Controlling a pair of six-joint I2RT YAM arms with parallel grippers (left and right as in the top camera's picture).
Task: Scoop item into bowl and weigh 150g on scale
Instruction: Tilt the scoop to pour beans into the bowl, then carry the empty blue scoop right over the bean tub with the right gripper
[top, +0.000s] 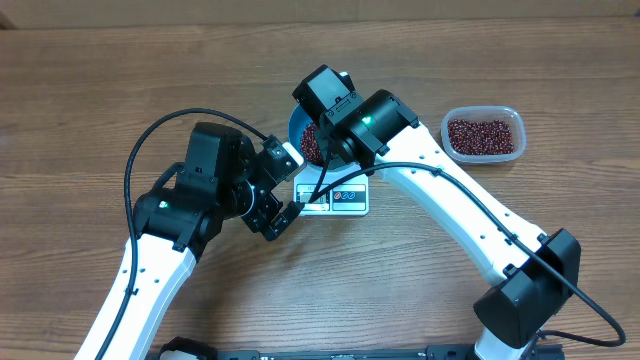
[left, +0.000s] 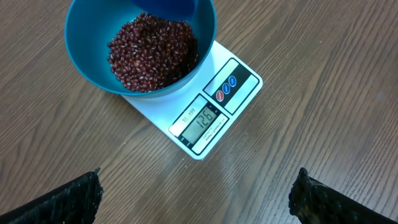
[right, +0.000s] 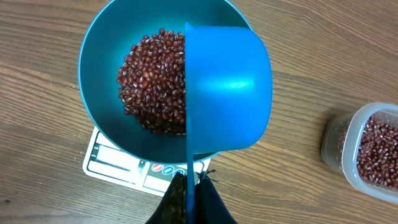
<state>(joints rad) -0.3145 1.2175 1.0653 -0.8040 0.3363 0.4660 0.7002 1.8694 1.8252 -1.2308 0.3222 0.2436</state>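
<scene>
Robot lab bench laid out with kitchen props.

Two white-and-black robot arms, the left arm (top: 160, 265) and the right arm (top: 460, 210), trail black cables (top: 133, 165) over a wood-grain table (top: 80, 80). On it stand kitchen things: a white digital scale (left: 163, 111), a teal bowl (left: 87, 37) of red-brown beans (left: 152, 53) and a clear plastic tub (right: 333, 146) of the same beans. The views show nothing beyond the tabletop.

One teal bowl (left: 87, 56), one white scale (left: 166, 109), one blue scoop (right: 227, 87), one clear tub (top: 483, 109), two heaps of beans (left: 152, 53), two robot arms (top: 450, 200).
</scene>
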